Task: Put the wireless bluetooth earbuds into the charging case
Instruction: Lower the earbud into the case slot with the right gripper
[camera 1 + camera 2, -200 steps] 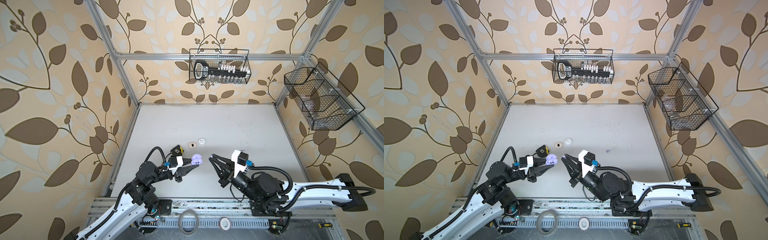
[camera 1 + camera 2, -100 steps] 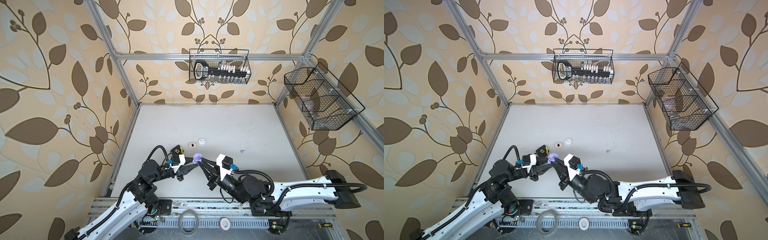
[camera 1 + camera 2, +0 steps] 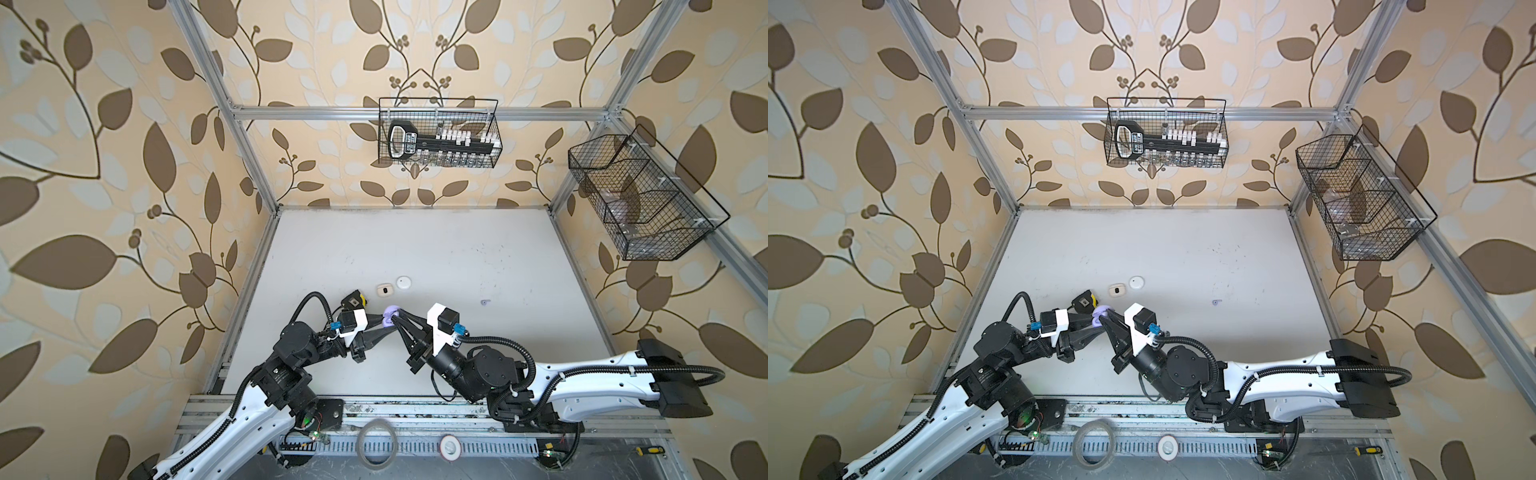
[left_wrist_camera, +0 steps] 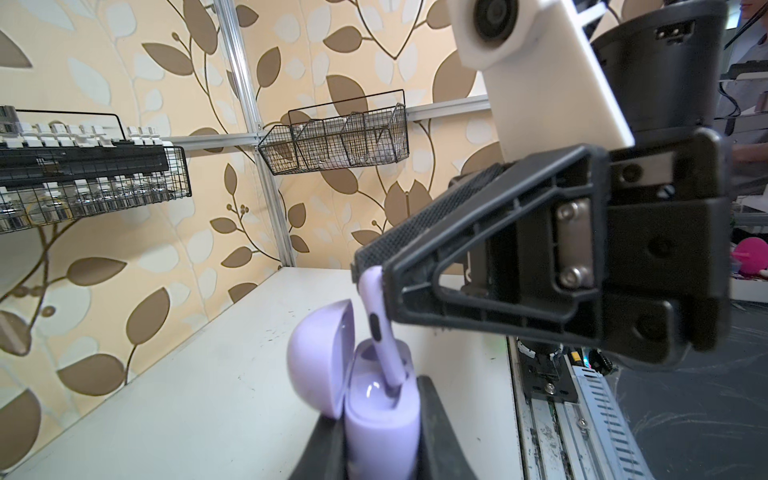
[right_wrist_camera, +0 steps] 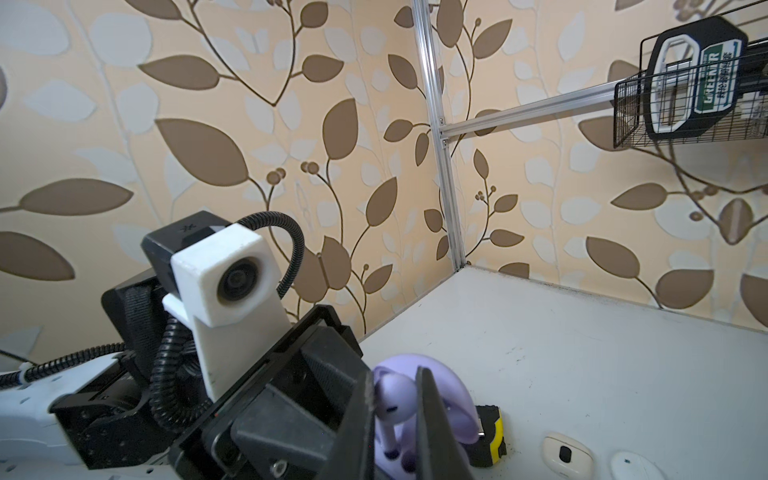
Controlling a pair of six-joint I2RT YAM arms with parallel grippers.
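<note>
Where the lavender earbud (image 4: 380,328) now sits: stem tip entering a socket of the open charging case (image 4: 382,419), not yet seated.
Right fingers (image 5: 432,415): pinching the bud end; a second ago they hung well apart from the case.
Left fingers (image 4: 436,432): clamped on the case body, over the worktop (image 3: 415,249).
Meaning: insertion has begun; pressing down and letting go probably remain.
</note>
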